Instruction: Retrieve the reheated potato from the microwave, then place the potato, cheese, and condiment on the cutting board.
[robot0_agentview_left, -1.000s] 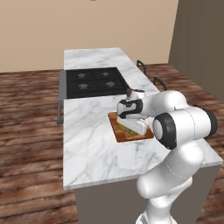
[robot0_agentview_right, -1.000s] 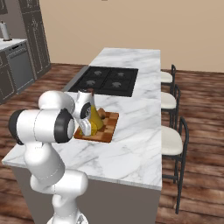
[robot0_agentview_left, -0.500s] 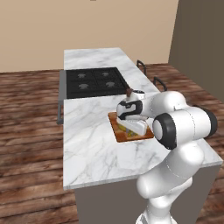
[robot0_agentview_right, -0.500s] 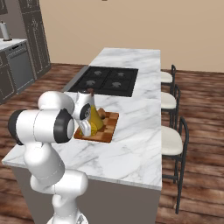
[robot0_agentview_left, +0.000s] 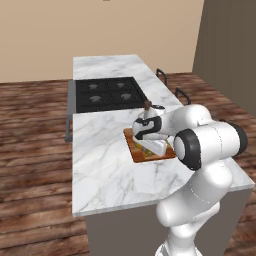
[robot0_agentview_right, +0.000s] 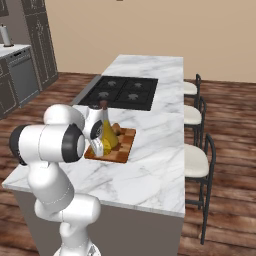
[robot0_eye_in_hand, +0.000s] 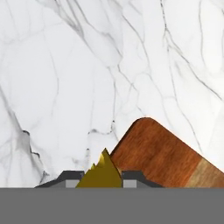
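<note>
Wooden cutting board (robot0_agentview_left: 135, 148) half behind arm

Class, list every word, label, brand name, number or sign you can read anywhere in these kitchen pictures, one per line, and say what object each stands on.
No readable text anywhere.
Mustard-yellow cone-shaped condiment bottle: plain, no label visible.
Checkered brown wooden cutting board: pattern alone, no lettering.
Black four-burner cooktop: no markings that can be made out.
White marble island counter: grey veining, no writing.
White robot arm: no logo or number to be seen.
</note>
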